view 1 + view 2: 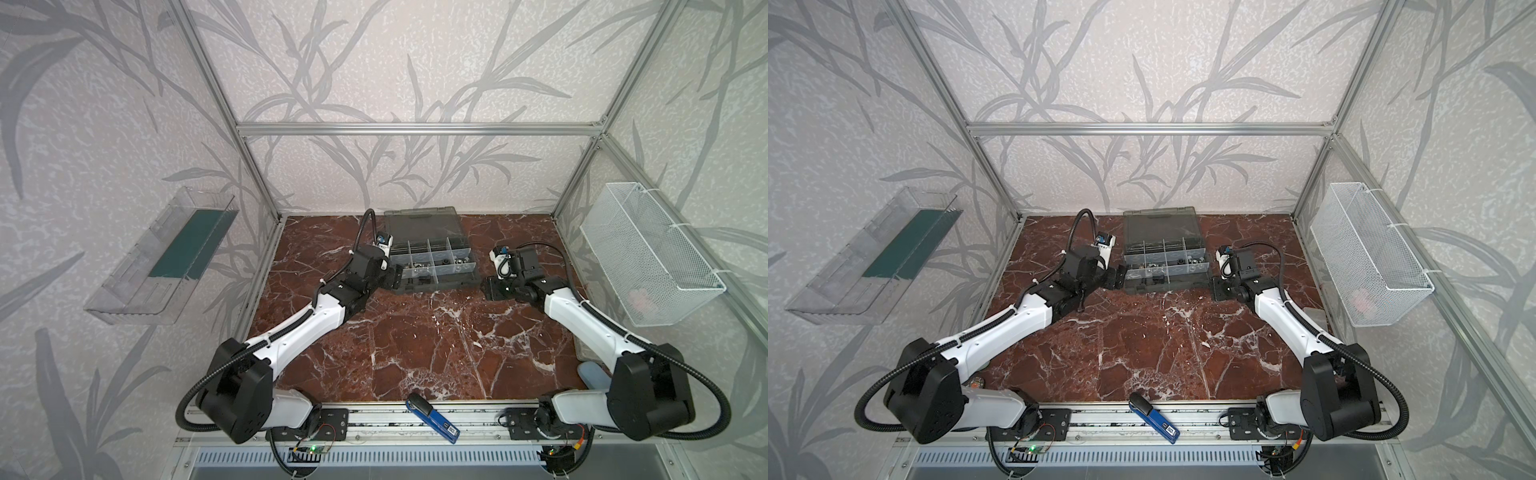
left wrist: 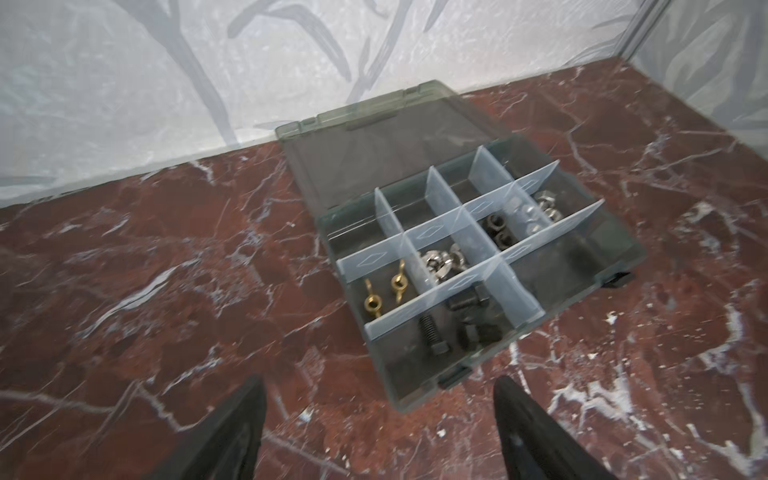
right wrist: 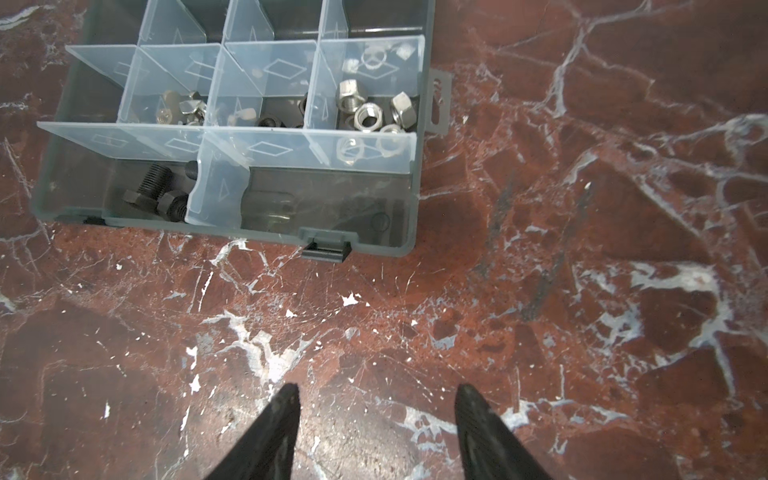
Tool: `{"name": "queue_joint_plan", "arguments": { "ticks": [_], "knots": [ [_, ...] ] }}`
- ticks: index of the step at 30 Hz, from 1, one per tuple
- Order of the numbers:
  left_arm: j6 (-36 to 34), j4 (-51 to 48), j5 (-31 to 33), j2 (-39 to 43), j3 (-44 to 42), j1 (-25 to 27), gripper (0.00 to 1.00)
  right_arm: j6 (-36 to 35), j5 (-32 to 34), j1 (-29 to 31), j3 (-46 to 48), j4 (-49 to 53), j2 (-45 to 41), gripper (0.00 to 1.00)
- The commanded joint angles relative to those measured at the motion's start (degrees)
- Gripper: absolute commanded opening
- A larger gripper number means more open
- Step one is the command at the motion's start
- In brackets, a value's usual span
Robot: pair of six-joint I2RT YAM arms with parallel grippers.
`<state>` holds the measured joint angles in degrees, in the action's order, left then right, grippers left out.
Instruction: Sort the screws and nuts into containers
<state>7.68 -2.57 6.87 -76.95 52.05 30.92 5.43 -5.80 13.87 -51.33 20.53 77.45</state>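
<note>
Since every screw and nut that shows lies inside the containers (image 2: 436, 232), the sorting looks to be at or near its end. The screws (image 2: 434, 338) lie in the long front cell of the organiser case (image 1: 436, 286), straight ahead of the left gripper (image 2: 379, 380) and well below and beyond its fingertips. The nuts (image 3: 368, 114) fill the row of cells behind that one. Silver ones sit in the end cell ahead of the right gripper (image 3: 378, 386), and dark and more silver ones in the cells further from it. Two brass wing nuts (image 2: 384, 289) take the cell furthest from that gripper. The smoky lid (image 2: 374, 137) lies open beyond the cells, away from both grippers.

Each gripper has its fingers spread with nothing between them. They hang well above the marble tabletop (image 3: 582, 311), one at either end of the case. The left hovers near the case's corner, without touching it.

No loose piece shows on the tabletop, but the arms hide parts of it in both top views. The next move calls for checking those hidden patches. Any stray would need a narrow, careful pinch, since these parts are much smaller than a fingertip.
</note>
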Motion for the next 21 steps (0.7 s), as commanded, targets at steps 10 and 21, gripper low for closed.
{"name": "queue_joint_plan", "arguments": {
  "ticks": [10,21],
  "knots": [
    [1.0,-0.3,6.1,11.6,-10.9,-6.3,0.91,-6.6,6.9,-0.3,8.3,-17.1,-4.2,0.62],
    [-0.1,7.0,7.6,15.6,-19.0,-14.4,0.94,-13.3,14.4,-0.9,18.0,-40.9,2.0,0.62]
  ]
}}
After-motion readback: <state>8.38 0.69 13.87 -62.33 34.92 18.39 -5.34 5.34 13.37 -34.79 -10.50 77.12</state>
